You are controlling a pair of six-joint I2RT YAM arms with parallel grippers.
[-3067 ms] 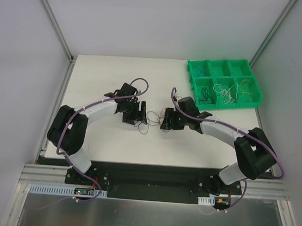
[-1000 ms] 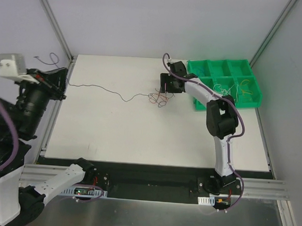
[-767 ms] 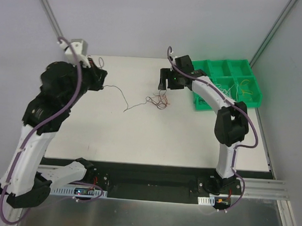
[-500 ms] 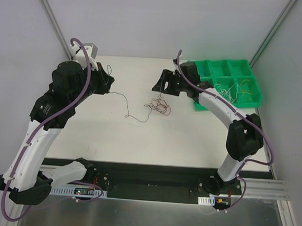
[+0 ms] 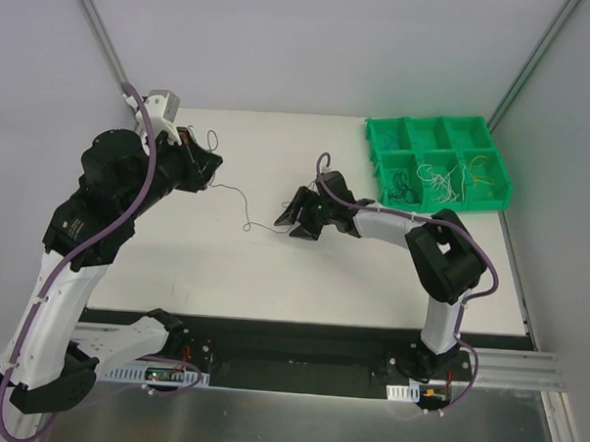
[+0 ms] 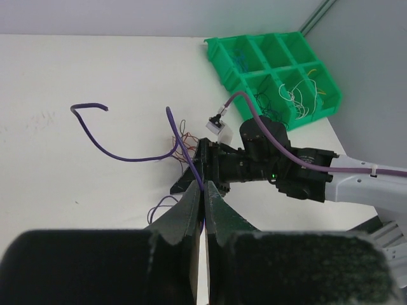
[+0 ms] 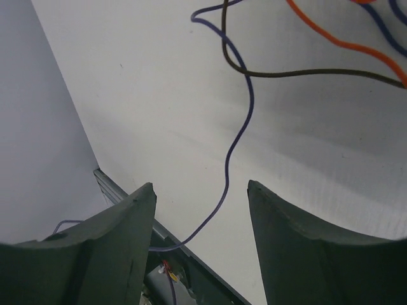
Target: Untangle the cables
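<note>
From the top camera you have two arms and one green bin with six compartments at the table's far right corner. The three near compartments hold loose wires; I cannot make out the far three well enough to say. The left gripper is raised over the left half of the table. A single thin cable hangs from it and trails across the surface to the right gripper, which sits low near the table's middle.

On your left wrist camera, the two fingers are clenched together on that thin cable, which looks blue-purple here. It rises from the pinch and curves away. Beyond it, a small red tangle lies on the table just beside the right gripper's tip.

On your right wrist camera, the two fingers stand apart, clamping nothing. The thin cable runs down through the gap between them without touching either one. Above it you can count at least two more strands: one orange cable and one dark cable, with the dark one crossing the thin cable near the top.
</note>
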